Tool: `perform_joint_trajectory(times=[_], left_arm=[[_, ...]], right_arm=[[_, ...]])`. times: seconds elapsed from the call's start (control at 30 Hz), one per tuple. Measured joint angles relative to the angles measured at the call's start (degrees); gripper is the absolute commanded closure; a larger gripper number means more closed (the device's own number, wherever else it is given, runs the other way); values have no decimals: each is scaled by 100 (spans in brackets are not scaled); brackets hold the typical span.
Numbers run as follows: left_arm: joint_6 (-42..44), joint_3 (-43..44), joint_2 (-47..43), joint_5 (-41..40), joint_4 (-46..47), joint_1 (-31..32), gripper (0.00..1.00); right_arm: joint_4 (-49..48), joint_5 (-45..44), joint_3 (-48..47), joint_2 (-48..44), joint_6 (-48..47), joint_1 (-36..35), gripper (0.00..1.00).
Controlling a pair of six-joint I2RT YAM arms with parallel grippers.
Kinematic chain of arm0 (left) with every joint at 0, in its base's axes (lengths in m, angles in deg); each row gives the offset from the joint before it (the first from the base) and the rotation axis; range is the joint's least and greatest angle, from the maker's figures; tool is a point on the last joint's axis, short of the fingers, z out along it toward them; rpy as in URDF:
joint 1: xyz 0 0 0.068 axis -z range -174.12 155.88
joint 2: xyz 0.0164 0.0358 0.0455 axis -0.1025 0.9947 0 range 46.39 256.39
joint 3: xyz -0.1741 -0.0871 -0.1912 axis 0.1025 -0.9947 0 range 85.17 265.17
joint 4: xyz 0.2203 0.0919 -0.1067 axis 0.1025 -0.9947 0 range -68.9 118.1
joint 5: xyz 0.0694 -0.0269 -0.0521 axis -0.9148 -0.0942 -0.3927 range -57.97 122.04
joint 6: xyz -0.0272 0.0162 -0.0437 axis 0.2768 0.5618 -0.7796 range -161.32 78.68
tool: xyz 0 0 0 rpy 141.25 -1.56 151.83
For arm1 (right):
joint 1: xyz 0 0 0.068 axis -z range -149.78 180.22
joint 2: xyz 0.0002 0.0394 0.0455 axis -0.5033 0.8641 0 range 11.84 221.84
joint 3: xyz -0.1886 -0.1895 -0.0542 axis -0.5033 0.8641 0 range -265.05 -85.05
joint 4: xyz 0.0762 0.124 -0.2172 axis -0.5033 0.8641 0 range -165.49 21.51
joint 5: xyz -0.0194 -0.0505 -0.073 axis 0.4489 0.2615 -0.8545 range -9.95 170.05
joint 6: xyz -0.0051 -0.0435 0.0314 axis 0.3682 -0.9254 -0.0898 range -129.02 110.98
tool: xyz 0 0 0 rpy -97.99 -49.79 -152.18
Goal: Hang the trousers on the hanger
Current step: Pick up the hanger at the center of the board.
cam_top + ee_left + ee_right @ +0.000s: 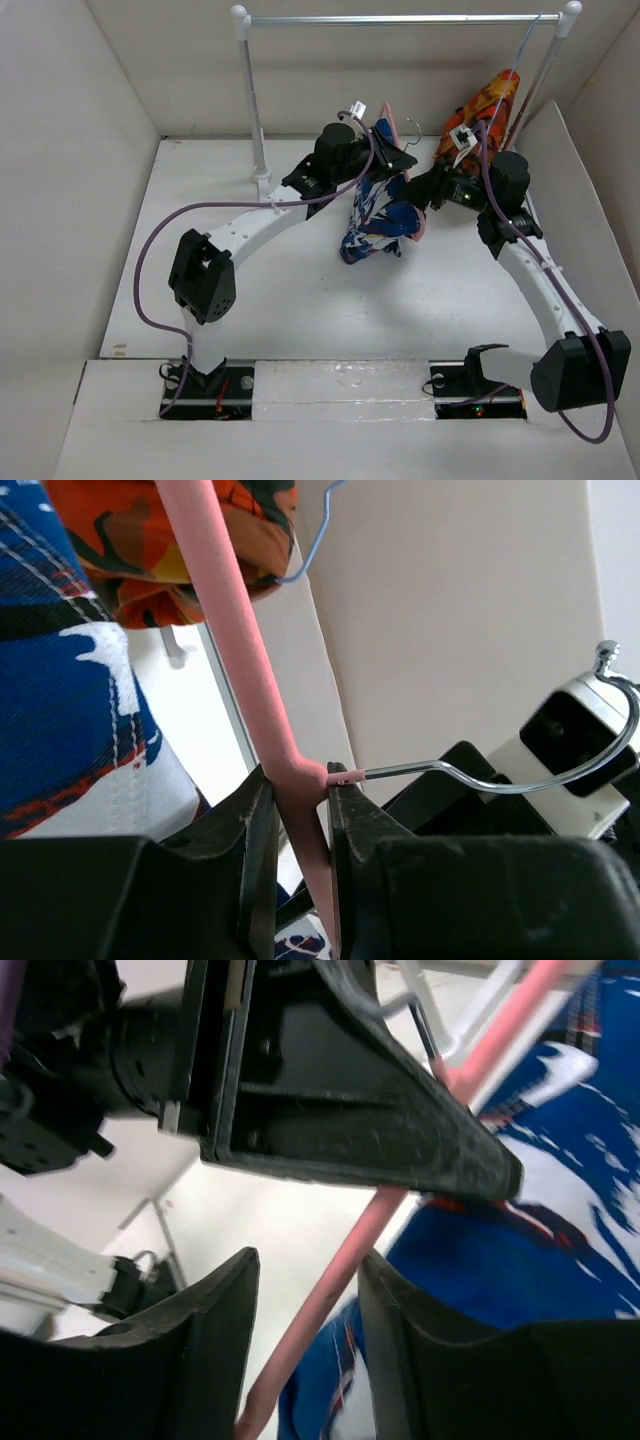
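Note:
The pink hanger (236,630) is held up above the table, and my left gripper (300,780) is shut on it just below its metal hook (520,778). The blue splotched trousers (375,215) are draped over the hanger and hang down in a bunch. In the top view my left gripper (392,158) sits at the top of the bunch. My right gripper (418,192) is right beside the trousers. In the right wrist view the right gripper (308,1260) stands open, with the hanger's pink bar (330,1290) passing between its fingers and the trousers (540,1250) just behind.
An orange-red patterned garment (490,100) hangs on a pale hanger from the metal rail (400,18) at the back right. The rail's left post (255,110) stands behind my left arm. White walls enclose the table on three sides.

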State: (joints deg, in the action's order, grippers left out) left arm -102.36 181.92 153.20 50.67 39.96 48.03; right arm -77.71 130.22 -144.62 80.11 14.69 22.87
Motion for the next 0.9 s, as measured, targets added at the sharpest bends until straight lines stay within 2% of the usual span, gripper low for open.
perform_joint_trajectory(times=[0.07, 0.2, 0.23, 0.33, 0.43, 0.5, 0.53, 0.63, 0.7, 0.73, 0.77, 0.9], left_arm=[[-28, -81, -52, 13, 44, 48, 100], [9, -160, -197, -70, 63, 0, 100], [42, -160, -236, -79, 70, -22, 100], [153, -160, -352, -210, 118, -39, 100], [221, -131, -448, -262, 120, -35, 90], [223, -92, -450, -260, 116, -44, 78], [221, -70, -450, -254, 111, -55, 67], [232, 98, -450, -160, 90, -63, 47], [306, 286, -450, -111, 4, -59, 41], [358, 398, -450, -94, -50, -59, 32], [435, 514, -450, -81, -94, -59, 29], [765, 896, -459, -48, -249, -50, 21]], right_arm=[[-365, 87, 111, 15, 271, -42, 57], [-645, -22, 254, 63, 946, -22, 94], [-706, -120, 264, 103, 1045, -4, 98], [-1082, -227, 284, 186, 1180, 7, 100], [-1305, -205, 238, 166, 1320, -26, 100], [-1296, -210, 166, 157, 1440, -35, 100], [-1266, -203, 127, 157, 1491, -35, 100], [-1001, -236, -70, 162, 1482, -72, 100], [-581, -284, -382, 168, 1331, -109, 100], [-385, -341, -573, 184, 1237, -118, 100], [-229, -393, -752, 197, 1134, -116, 100], [76, -470, -1222, 304, 881, -57, 100]])
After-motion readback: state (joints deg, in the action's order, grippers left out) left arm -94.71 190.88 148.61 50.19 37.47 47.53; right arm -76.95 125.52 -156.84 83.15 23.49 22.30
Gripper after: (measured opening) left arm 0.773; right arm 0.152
